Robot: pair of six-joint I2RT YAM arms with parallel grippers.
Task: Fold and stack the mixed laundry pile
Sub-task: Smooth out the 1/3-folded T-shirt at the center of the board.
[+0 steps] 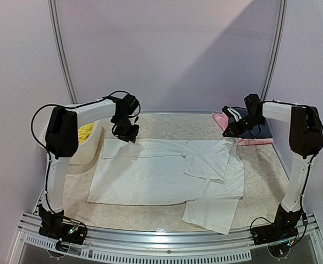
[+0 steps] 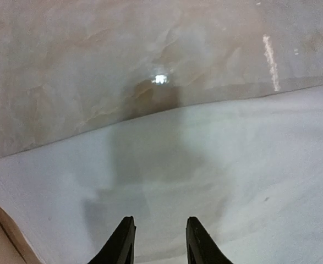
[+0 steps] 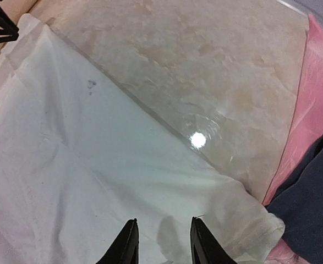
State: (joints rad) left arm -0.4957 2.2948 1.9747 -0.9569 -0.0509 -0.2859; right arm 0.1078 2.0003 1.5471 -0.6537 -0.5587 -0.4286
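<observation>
1. Nearest the arm bases, a loose flap of the white T-shirt (image 1: 150, 176) hangs toward the table's (image 1: 172, 124) near edge, to the right of centre. It is not tucked in.
2. The T-shirt's body lies flat across the middle of the table. One part is turned over onto it at the right, so I judge the fold begun but far from finished.
3. At the shirt's far edge, the left gripper (image 2: 158, 242) hovers over the cloth near its far-left corner. Its jaws are partly apart, and the cloth lies smooth beneath them with none of it pinched.
4. The right gripper (image 3: 162, 242) is over the far-right corner of the shirt. Its jaws are likewise parted, and no cloth is bunched between them.
5. Both arms look placed to take the far edge, so this reads as an early folding step.
6. Farther left, the yellow shorts (image 1: 86, 132) sit crumpled in the white basket (image 1: 92, 151), unfolded.
7. At the far right, a pink cloth (image 1: 255, 142) and a dark blue cloth (image 1: 260, 132) lie together. I cannot tell whether they are folded.
8. What is left is finishing the shirt, then folding the shorts and stacking both.
</observation>
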